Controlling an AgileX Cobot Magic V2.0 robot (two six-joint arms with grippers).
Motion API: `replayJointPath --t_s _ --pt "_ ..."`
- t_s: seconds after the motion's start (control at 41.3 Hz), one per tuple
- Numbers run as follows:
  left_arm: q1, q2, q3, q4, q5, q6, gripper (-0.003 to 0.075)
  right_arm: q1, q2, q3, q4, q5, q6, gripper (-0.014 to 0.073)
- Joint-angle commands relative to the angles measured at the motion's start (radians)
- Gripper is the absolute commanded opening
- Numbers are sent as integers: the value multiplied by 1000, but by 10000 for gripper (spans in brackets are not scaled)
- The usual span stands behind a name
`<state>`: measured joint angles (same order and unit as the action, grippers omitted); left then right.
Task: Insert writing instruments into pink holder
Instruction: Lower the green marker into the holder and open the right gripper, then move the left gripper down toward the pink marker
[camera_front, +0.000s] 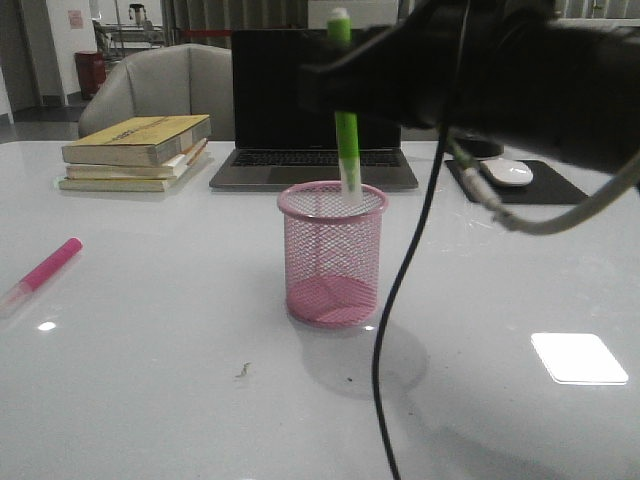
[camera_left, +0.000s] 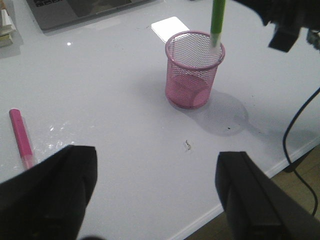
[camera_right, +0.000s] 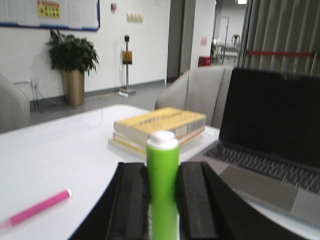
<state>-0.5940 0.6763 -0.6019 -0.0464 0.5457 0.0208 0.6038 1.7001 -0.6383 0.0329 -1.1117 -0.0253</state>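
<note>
Upright, the green marker (camera_right: 162, 185) sits clamped between the right gripper (camera_right: 162, 200) fingers, its lower end inside the pink holder (camera_front: 333, 255).

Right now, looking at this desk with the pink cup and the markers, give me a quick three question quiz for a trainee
1. True or false: the green marker is held upright over the pink holder.
2. Which gripper holds it? A) left gripper B) right gripper
3. Fill in: the pink marker lies flat on the ____.

Key: 1 true; 2 B; 3 table, on the robot's left of the holder.
</note>
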Motion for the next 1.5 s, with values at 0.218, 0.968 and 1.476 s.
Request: replayJointPath --t_s 0.218,0.968,1.476 --pt "-6 3 -27 -6 -71 1 549 -8 94 -87 -19 -94 -9 343" --pt "-6 3 -27 -6 -74 1 549 -97 -702 -173 -18 1430 -9 477" --pt "17 33 -32 -6 -51 -7 549 -118 -1075 -22 -11 1644 -10 477"
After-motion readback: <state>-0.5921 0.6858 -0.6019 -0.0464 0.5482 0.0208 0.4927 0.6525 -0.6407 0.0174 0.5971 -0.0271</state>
